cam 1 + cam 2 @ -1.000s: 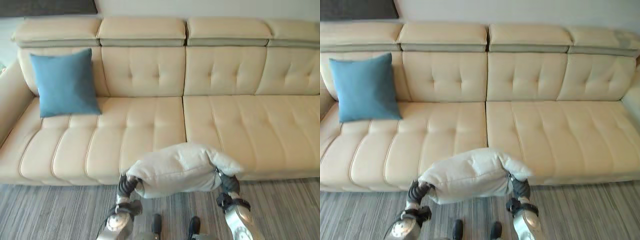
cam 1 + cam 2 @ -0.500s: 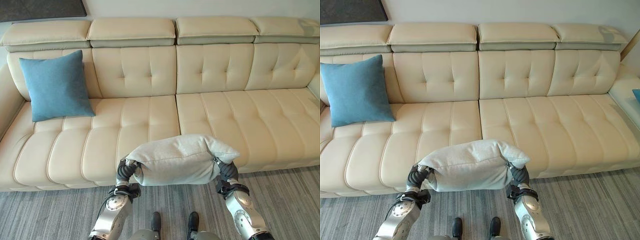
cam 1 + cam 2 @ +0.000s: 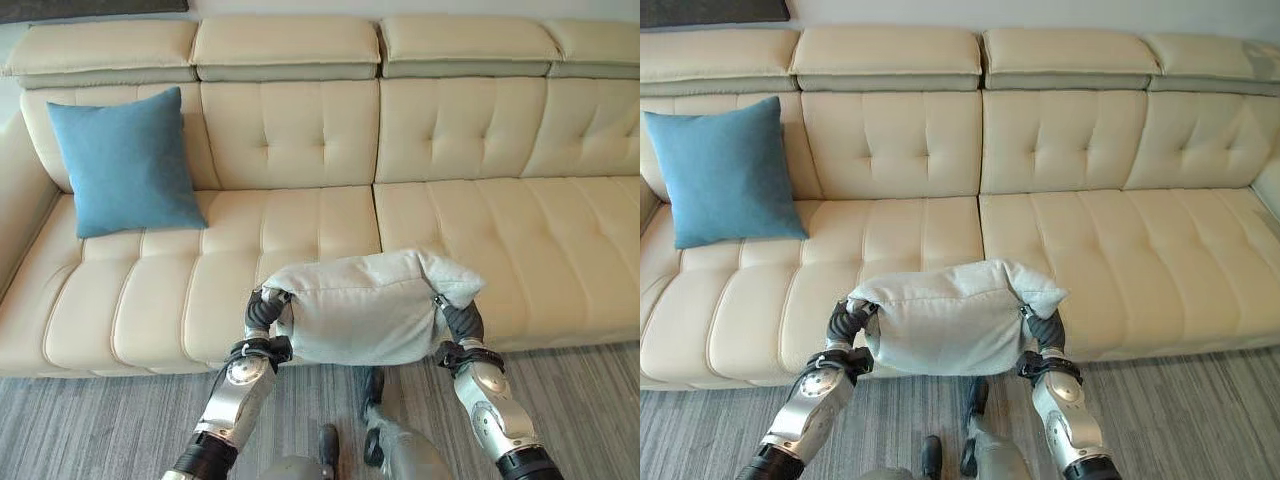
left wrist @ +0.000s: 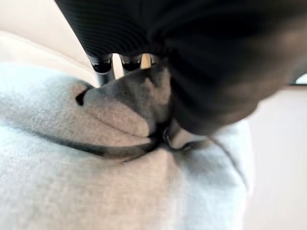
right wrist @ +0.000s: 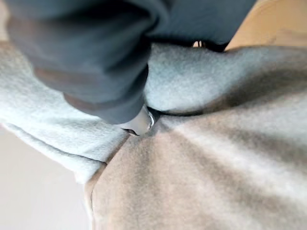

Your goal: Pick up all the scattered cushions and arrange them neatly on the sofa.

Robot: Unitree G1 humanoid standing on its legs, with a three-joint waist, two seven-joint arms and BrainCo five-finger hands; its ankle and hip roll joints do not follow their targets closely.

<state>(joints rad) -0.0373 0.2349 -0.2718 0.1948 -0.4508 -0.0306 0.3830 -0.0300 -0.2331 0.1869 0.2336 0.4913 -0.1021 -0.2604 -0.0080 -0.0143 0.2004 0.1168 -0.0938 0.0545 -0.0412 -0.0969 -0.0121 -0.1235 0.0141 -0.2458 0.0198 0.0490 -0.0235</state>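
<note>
1. While we hold the grey cushion (image 3: 365, 305) between left hand (image 3: 262, 312) and right hand (image 3: 459, 322), each pinching an end, it hangs over the sofa (image 3: 500, 230) front edge (unplaced).
2. We count the blue cushion (image 3: 125, 160) done, propped upright at the left end.

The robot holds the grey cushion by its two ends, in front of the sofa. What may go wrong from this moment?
1. The grey cushion is held only at its ends, by the left robot hand and the right robot hand, and the cloth bunches there. One end might slip out and the cushion drop onto the carpet.
2. The cushion hangs at the front edge of the sofa. Released here, it could roll off the seat.
</note>
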